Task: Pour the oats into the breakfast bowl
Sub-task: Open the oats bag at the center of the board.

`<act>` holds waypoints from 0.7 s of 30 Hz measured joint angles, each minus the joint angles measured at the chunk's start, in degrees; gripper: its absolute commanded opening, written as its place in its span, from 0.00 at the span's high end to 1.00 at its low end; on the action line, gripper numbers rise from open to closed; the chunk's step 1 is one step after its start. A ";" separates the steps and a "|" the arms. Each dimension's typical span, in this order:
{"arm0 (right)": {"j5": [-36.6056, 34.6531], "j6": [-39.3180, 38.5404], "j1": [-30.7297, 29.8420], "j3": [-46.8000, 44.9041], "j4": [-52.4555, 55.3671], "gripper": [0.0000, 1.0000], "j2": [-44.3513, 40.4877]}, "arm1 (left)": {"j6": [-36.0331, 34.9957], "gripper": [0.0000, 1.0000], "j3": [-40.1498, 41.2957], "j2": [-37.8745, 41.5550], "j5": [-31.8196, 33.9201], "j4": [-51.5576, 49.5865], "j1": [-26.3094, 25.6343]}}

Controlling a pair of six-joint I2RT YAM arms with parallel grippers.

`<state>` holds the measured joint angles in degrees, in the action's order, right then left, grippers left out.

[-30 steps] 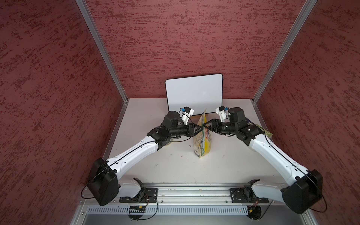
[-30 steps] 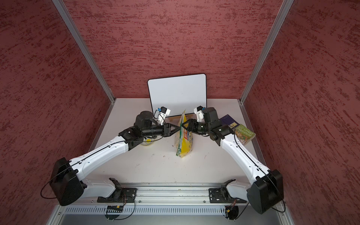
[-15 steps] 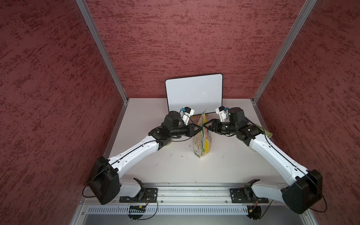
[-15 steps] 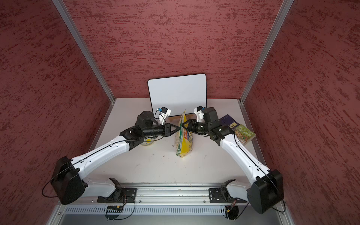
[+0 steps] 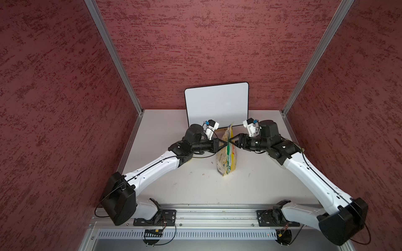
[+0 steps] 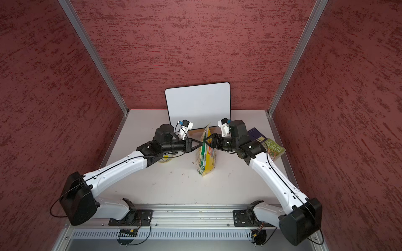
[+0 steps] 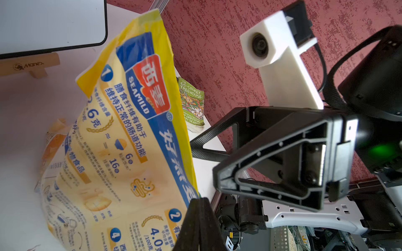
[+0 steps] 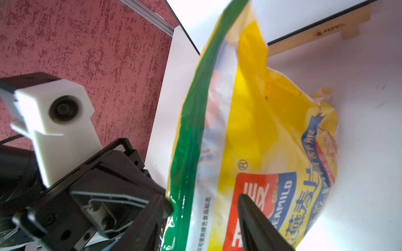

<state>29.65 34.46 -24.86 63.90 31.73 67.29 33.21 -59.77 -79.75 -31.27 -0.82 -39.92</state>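
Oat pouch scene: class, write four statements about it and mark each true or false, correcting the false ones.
1. The left claw is shut on the oat pouch's top edge. True.
2. The pouch is tipped over the bowl. False: it stands upright; the breakfast bowl sits apart, under the left arm.
3. A green book lies on the table's right side. True.
4. The whiteboard lies flat. False: it stands upright at the back.

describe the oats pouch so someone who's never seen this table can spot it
Find the white rectangular board propped at the back wall. Right in front of it stands the tall yellow plastic pouch. Only it has a red-blue SEAMILD logo and green top strip.
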 measured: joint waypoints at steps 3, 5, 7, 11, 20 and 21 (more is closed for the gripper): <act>0.15 -0.48 -1.27 0.00 1.60 0.40 -1.16 | 0.02 0.94 0.00 -0.13 -0.04 0.39 0.00; 0.13 -0.87 -2.23 0.00 2.69 0.40 -1.18 | 0.02 0.94 0.00 -0.13 -0.17 0.68 0.00; 0.09 -1.22 -2.97 0.00 3.96 0.40 -0.96 | 0.02 0.94 0.00 -0.13 -0.20 0.85 -0.07; -0.87 -2.01 -3.87 0.00 5.68 0.39 -0.70 | 0.02 0.95 0.00 -0.15 -0.20 0.92 -0.39; -1.97 -3.04 -5.35 1.51 7.23 0.40 1.27 | 0.46 0.95 -0.02 -0.22 -0.11 0.96 -0.61; -2.19 -3.23 -5.46 1.64 7.52 0.40 1.42 | 0.48 0.95 -0.02 -0.22 -0.09 0.98 -0.63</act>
<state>27.46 31.22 -30.33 65.54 39.24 68.71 33.69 -59.79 -79.96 -31.35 0.16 -40.56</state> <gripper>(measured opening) 0.605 0.074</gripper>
